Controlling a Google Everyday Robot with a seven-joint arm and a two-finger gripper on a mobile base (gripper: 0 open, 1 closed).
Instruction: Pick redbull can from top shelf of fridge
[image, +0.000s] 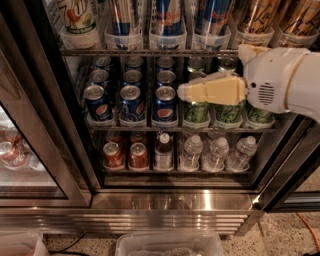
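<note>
Up on the top shelf (125, 52) of the fridge (170, 201), the redbull cans (167, 16) stand upright in three rows side by side, each row in its own clear plastic tray (168, 41); only their lower halves are in sight. To their left, on the same rack, stands a bottle with a green and white label (79, 19), and to their right are tall gold-brown cans (260, 16).

The tool (184, 92) is one level lower, in front of the middle shelf. It is a cream-coloured wedge that points left from a white arm (285, 80) coming in from the right edge. Its tip lies over the green cans (198, 113), just right of the short blue Pepsi cans (132, 100), and below the rightmost row of redbull cans, well clear of them. Seen from this side, I cannot tell whether the tool is open or closed; nothing can be seen in its hold.

The bottom shelf carries red cans (114, 155) at the left, a brown bottle with a white cap (163, 152) next to them, and clear water bottles (216, 152) at the right. Left of the dark frame, a glass door (30, 155) shows more red cans behind it. On the speckled floor in front of the steel base sits a clear plastic bin (170, 245)
</note>
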